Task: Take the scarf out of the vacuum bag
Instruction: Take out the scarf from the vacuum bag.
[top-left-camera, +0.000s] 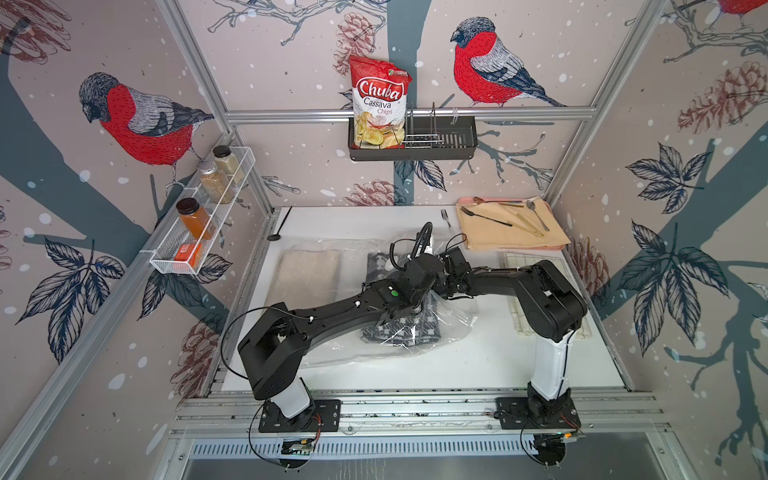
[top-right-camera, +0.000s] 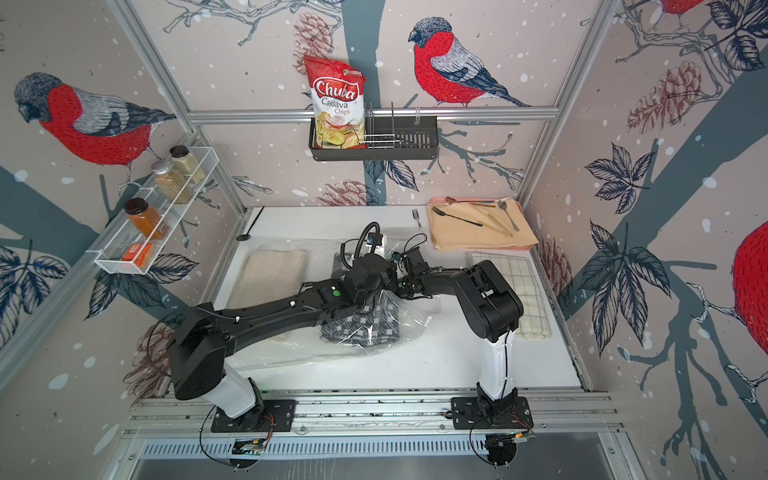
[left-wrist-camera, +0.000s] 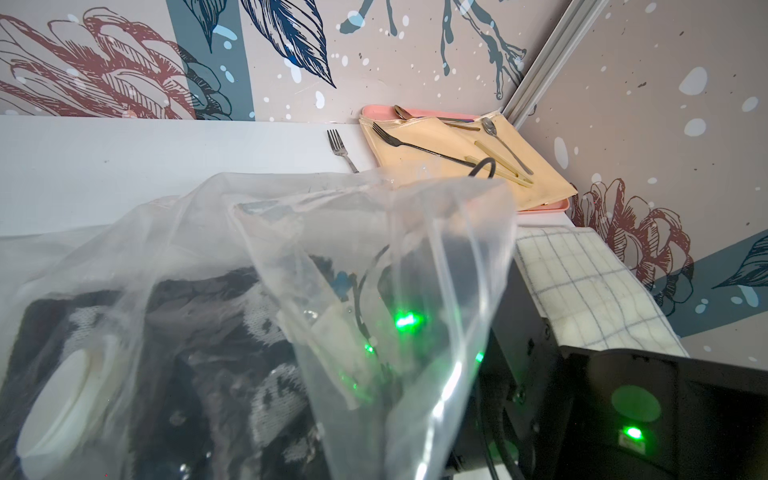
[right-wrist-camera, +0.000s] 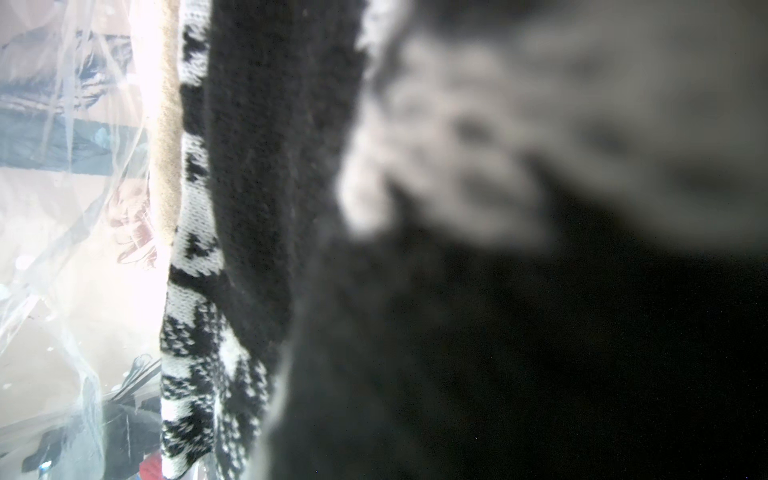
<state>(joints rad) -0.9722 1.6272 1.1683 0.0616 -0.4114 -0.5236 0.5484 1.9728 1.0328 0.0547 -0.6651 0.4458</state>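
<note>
The vacuum bag (top-left-camera: 332, 357) lies crumpled across the middle of the white table in both top views. Its white round valve cap (left-wrist-camera: 62, 415) shows close up in the left wrist view. Inside lies the black-and-white knitted scarf (top-left-camera: 399, 330) (top-right-camera: 361, 328), with a folded beige cloth (top-left-camera: 307, 274) to its left. My left gripper (top-left-camera: 434, 291) is shut on the bag's upper film (left-wrist-camera: 415, 232) and holds it raised in a peak over the scarf. My right arm's wrist (top-left-camera: 455, 266) reaches under that film. Its jaws are hidden, and the scarf (right-wrist-camera: 199, 291) presses blurred against the camera.
A pink tray (top-left-camera: 557, 247) at the back right holds a beige cloth with cutlery. A loose fork (top-left-camera: 446, 218) lies left of it. A checked cloth (top-left-camera: 515, 266) lies under my right arm. A black spoon (top-left-camera: 276, 232) sits at the back left. Wall racks hold spice jars (top-left-camera: 199, 220) and a chips bag (top-left-camera: 378, 104).
</note>
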